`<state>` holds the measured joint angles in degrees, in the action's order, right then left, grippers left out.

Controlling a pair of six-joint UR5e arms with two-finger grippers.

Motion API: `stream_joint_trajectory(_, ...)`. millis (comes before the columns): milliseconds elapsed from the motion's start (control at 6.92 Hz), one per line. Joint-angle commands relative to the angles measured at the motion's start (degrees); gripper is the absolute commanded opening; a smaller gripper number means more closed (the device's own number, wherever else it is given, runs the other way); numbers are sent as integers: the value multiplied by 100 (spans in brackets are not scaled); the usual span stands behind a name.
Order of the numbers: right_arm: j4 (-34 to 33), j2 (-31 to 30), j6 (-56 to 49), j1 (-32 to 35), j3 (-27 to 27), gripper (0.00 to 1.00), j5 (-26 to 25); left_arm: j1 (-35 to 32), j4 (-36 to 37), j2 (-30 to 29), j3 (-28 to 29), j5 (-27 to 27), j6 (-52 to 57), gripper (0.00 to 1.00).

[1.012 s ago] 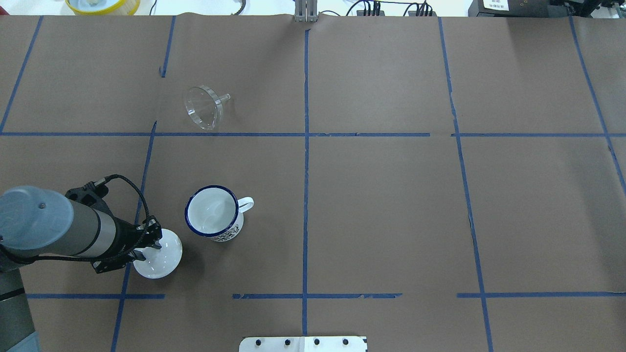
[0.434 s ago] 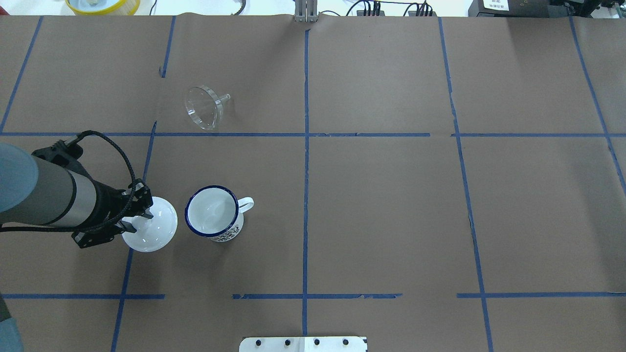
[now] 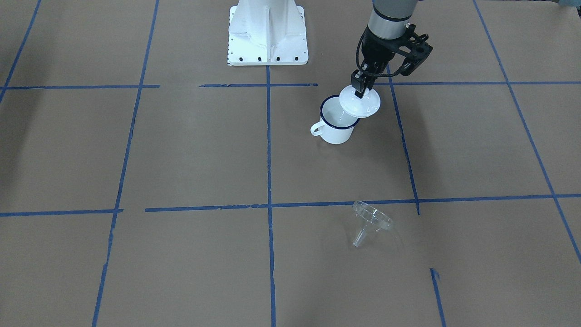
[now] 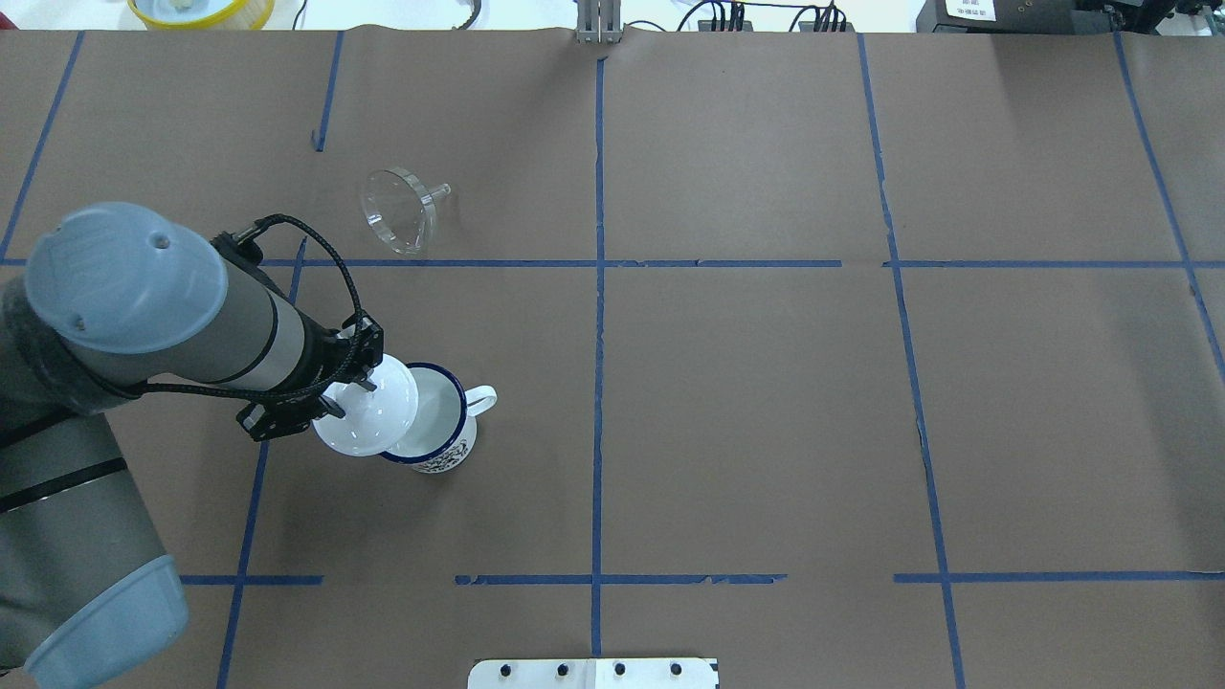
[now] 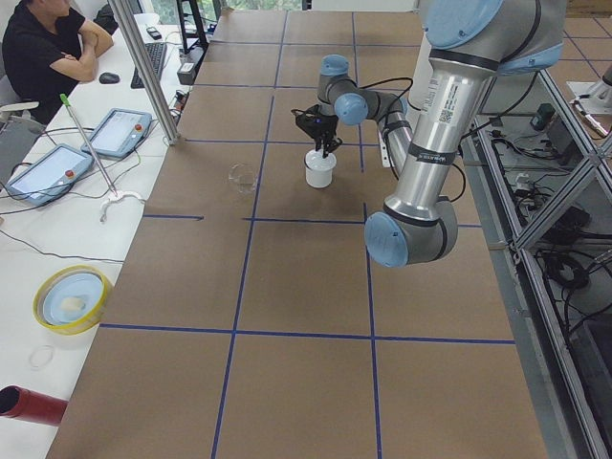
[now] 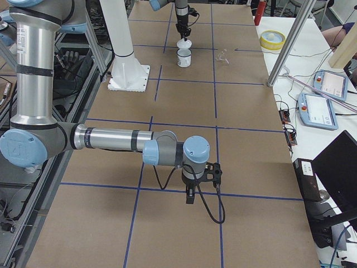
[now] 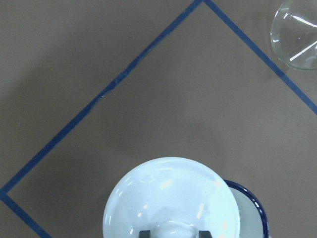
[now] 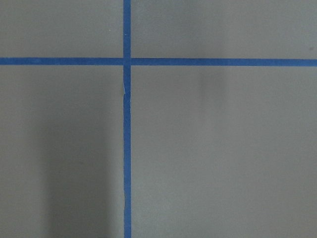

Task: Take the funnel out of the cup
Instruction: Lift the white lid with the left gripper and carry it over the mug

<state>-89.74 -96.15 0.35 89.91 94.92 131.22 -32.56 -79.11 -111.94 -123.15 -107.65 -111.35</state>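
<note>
Brown paper table (image 4: 766, 431), blue tape grid (image 4: 597, 383); white side desk (image 5: 38, 239) (tablets (image 5: 43, 174), maybe teach pendants); even light.

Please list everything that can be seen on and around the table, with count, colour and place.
clear transparent funnel: one, colourless, on its side on the table, beyond the mug, apart from it.
white enamel mug with dark blue rim: one, white, upright, robot's left half.
round white lid with knob: one, white, held, overlapping the mug's rim.
brown paper table cover: one, brown, blue tape grid.
yellow-rimmed dish: one, beyond the far edge.
left gripper: black, shut on the lid's knob.
right gripper: black, over bare paper; open.
</note>
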Motion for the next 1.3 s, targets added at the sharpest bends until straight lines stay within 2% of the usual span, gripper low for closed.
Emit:
stream_joint_trajectory(0,0,0,0,0,0,100,0,13,27,-319,351,-11,-9,0)
stream_joint_trajectory(1157,0,0,0,0,0,100,0,180,27,-434,458,-107,-88,0)
